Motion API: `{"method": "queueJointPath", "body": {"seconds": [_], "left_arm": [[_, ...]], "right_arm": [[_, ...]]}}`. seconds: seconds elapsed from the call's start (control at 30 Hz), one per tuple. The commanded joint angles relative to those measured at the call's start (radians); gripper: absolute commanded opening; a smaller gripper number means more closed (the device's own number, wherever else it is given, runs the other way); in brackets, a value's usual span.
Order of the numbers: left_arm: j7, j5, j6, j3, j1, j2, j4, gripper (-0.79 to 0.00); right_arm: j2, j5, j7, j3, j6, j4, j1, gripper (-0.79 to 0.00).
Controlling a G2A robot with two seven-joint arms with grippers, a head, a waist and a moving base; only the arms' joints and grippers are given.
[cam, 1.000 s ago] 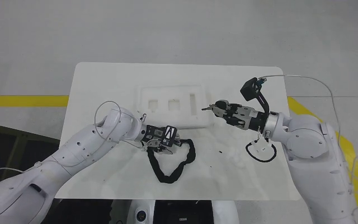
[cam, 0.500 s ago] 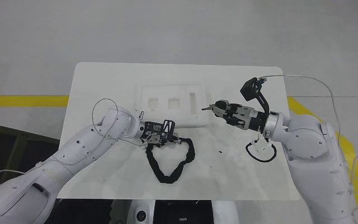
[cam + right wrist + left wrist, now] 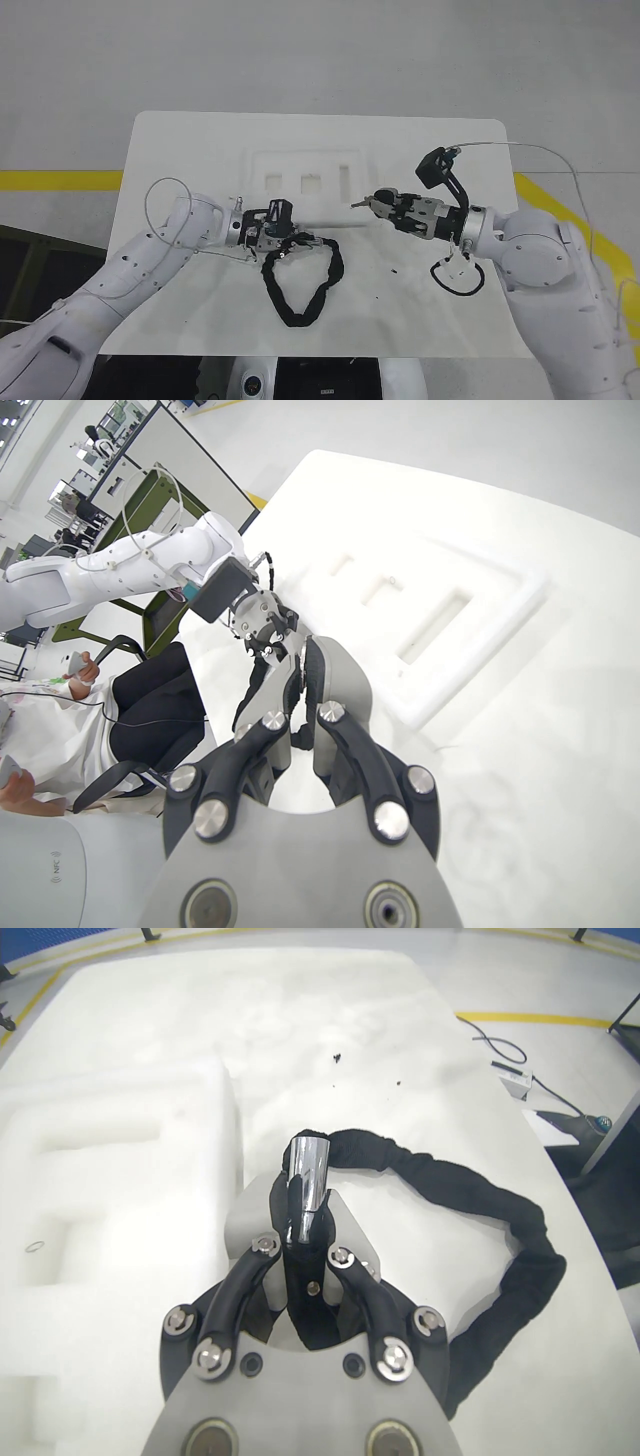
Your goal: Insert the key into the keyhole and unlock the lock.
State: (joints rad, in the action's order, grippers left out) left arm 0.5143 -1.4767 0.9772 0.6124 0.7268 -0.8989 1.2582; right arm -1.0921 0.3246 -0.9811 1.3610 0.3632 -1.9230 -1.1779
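- The left jaws are closed on the lock. Its chrome cylinder projects past the fingertips, with the long axis pointing right, toward the other arm.
- The right jaws are closed on the key, whose tip points left.
- Key and lock stand well apart on a roughly left-to-right line, with the key slightly farther back. Closing this gap probably falls to the right arm.
- The keyhole itself cannot be made out.
- The black chain loops from the lock onto the near side of the white surface.
- A foam tray lies just beyond the line of approach.
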Motion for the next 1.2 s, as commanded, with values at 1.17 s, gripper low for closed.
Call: {"method": "queueJointPath", "body": {"seconds": [1.17], "left_arm": [[0.666,-0.147,-0.337,0.026,0.070,0.052,-0.062,-0.785]], "right_arm": [[-0.019,-0.032,0.100,-0.227,-0.131,-0.044,0.067,-0.785]]}}
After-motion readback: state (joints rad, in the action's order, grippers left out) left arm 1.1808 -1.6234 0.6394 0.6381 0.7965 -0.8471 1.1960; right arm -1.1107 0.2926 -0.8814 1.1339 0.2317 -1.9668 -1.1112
